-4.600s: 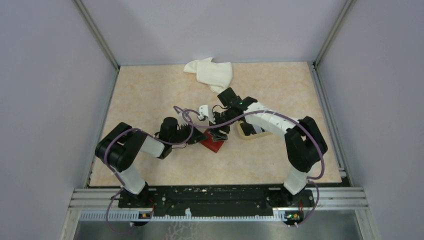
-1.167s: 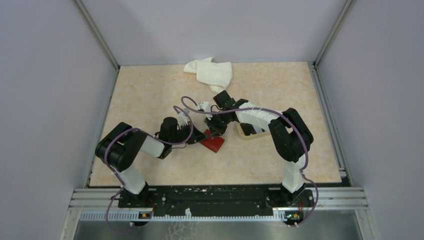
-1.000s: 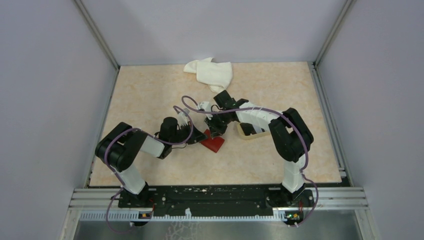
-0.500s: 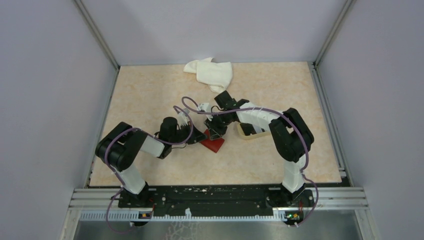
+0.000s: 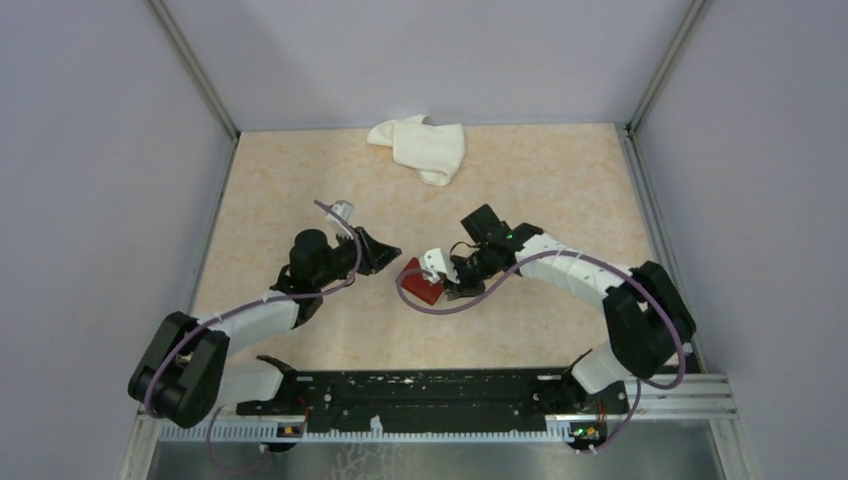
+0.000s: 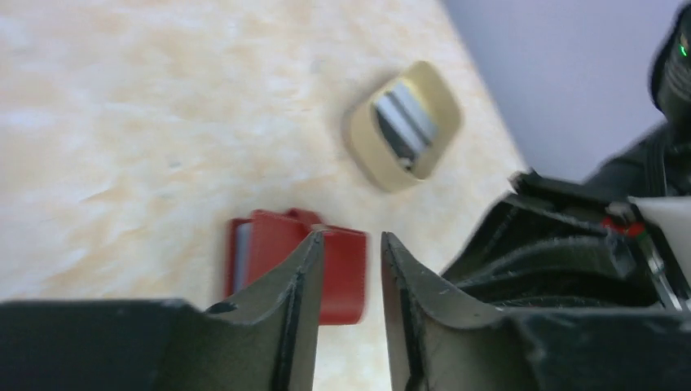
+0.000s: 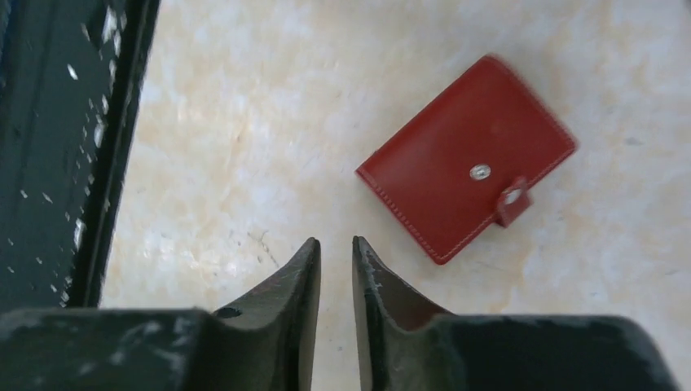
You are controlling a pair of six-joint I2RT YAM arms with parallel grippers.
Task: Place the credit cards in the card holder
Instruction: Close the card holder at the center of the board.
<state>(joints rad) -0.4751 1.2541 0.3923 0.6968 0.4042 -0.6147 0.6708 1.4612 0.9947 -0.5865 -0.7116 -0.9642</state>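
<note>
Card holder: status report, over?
Left pincer open, empty. Right pincer open, empty. Card holder lies folded on table, untouched. Beige tray apart, nothing in the way.

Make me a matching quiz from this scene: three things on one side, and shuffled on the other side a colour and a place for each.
Column one:
1. card holder
2. tray
3. cloth

Column two:
A. white, crumpled at the far edge of the table
B. dark red, folded, lying flat near the middle of the table
C. beige, with grey things lying inside it

Pairs: 1-B, 2-C, 3-A
</note>
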